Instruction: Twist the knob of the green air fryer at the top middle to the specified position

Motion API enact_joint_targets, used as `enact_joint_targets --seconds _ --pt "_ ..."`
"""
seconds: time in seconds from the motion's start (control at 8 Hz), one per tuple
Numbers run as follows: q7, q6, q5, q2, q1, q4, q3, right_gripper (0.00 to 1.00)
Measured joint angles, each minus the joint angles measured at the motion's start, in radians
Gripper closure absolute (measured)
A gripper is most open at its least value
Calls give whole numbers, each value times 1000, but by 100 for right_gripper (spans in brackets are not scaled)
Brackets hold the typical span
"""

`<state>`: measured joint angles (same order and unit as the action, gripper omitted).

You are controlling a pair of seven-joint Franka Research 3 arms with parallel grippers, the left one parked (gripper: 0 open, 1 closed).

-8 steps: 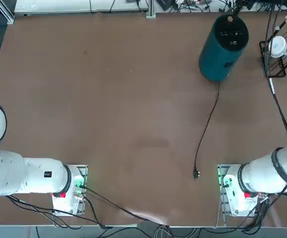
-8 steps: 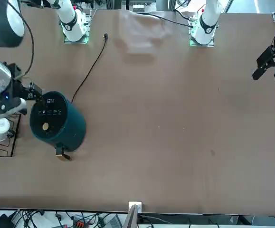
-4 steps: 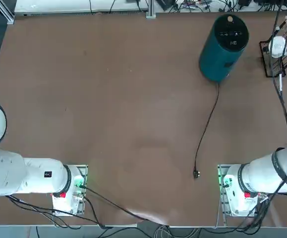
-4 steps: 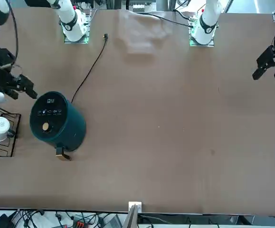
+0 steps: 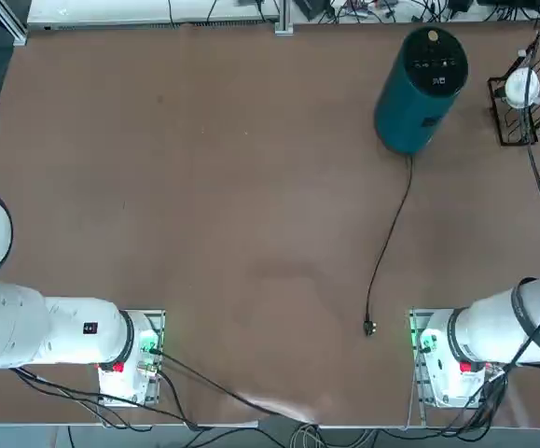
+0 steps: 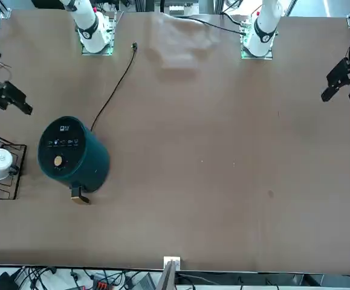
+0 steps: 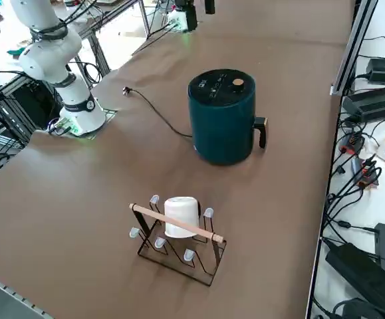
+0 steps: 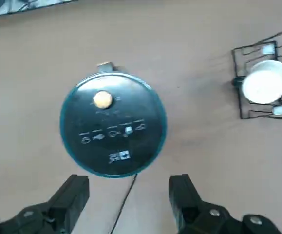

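Knob (image 8: pixel 102 100) sits on the black circular top of the green air fryer (image 8: pixel 112 123), off-centre, on the side of the panel away from the row of white markings and toward the small handle (image 7: pixel 261 129) that sticks out of the fryer's wall. Right gripper (image 8: pixel 129 195) hangs high above the table with its fingers (image 8: pixel 71 195) spread wide apart and holding nothing; the front view puts it (image 6: pixel 11 99) at the table's edge on the robot's right, clear of the fryer (image 6: pixel 72 157) and on the base side of it. Fryer stands upright at the far end of the table in the top view (image 5: pixel 421 89), right half, so its axis is vertical and the knob (image 5: pixel 433 36) faces straight up. From the wrist camera the knob lies ahead of the fingertips, past the markings and across most of the panel (the cord (image 5: pixel 391 233) trails out toward the robot's bases, between the fingers in that view). My read: the approach is forward and down, and only the working right arm is placed for it. Wire rack (image 7: pixel 179 236) with a white cup stands near the fryer, well apart from the knob.
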<state>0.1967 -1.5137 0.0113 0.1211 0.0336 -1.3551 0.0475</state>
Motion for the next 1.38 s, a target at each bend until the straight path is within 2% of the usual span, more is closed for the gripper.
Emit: enact_joint_targets --seconds 0.12,0.38,0.88,1.38 --pt "-8 13 1 0 -10 1 24 0" --pt "-29 70 1 -7 -23 3 42 0" --pt "-40 61 1 -50 -22 -35 18 0" --pt "-44 57 1 -56 -22 -72 -10 0"
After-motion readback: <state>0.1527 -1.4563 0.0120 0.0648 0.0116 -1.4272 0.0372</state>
